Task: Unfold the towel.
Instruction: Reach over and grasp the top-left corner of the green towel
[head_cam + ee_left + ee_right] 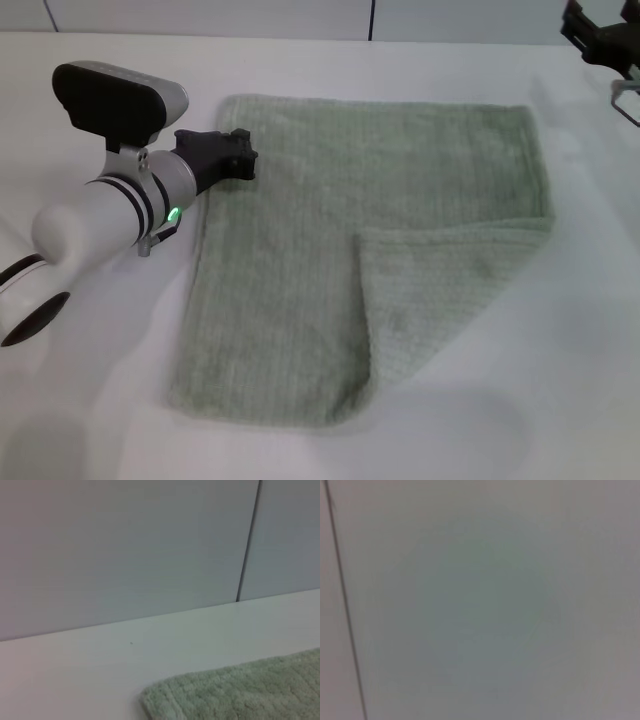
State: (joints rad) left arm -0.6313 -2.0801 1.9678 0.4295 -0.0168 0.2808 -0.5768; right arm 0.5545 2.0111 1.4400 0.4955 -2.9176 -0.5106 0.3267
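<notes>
The white surface [90, 400] carries everything, with no container on it. The towel [300, 260] lies spread in the middle, its near right corner folded back over itself, so I'd judge that flap remains to be opened. The left pincer [238, 155] sits at the towel's far left edge; I cannot tell its grip. The right pincer [600, 40] is moving at the far right, its jaws open.

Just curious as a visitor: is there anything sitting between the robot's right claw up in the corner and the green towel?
No. In the head view, only bare white table lies between the right gripper and the towel.
</notes>
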